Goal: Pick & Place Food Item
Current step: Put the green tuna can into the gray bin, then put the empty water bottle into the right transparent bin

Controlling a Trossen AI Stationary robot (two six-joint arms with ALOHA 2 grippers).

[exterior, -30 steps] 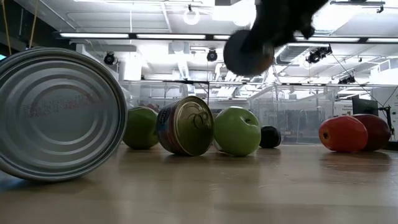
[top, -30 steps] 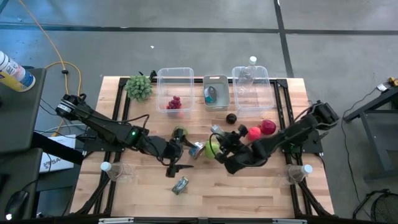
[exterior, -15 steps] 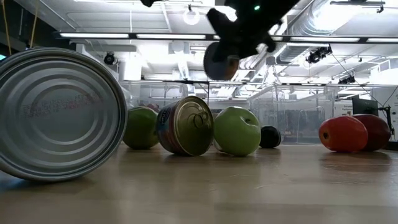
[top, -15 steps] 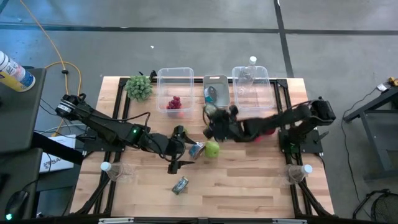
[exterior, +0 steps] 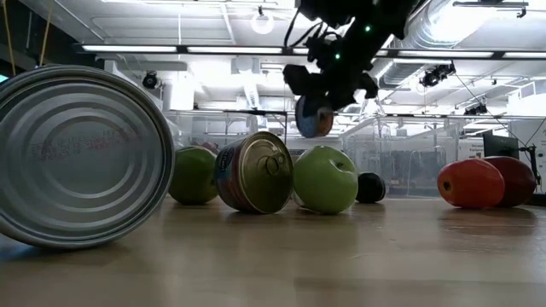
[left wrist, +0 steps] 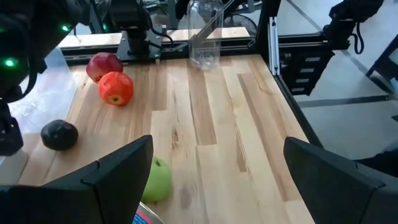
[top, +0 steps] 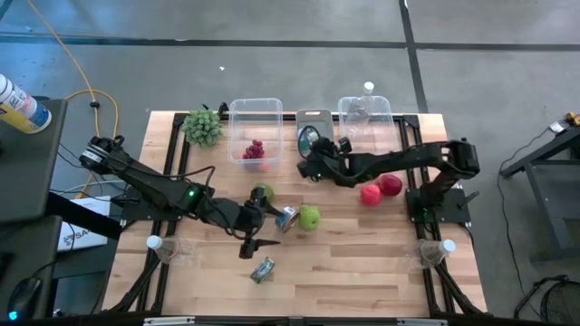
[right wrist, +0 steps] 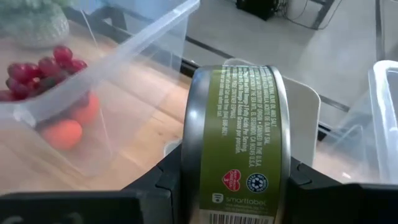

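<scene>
My right gripper point(top: 313, 163) is shut on a tin can with a green label point(right wrist: 236, 143). It hangs above the table just before the small middle container point(top: 315, 118); the low view shows the can point(exterior: 314, 117) well off the wood. My left gripper point(top: 261, 226) is open and well above the table's middle, beside a green apple point(top: 264, 193), a lying can point(top: 288, 217) and a second green apple point(top: 309, 217). In the left wrist view its fingers stand wide apart, with an apple point(left wrist: 155, 180) between them but untouched. My right gripper pinches the can between its two fingers point(right wrist: 168, 180), one on each flat end. The labelled side wall point(right wrist: 236, 186) faces the wrist camera. The can is lifted clear of the table and lies on its side in the hold.
A clear bin with grapes point(top: 255, 136) stands left of the middle container, and another clear bin point(top: 366, 136) right of it. Two red fruits point(top: 381, 189), a dark fruit point(left wrist: 59, 135), a leafy green item point(top: 203, 127), another can point(top: 263, 270) and two bottles near the front corners point(top: 435, 249) are on the table.
My right gripper, shut on the can, has travelled from near the green apple at the table's middle toward the far edge, up to the middle container. The can has gone with it, still clear of the table.
</scene>
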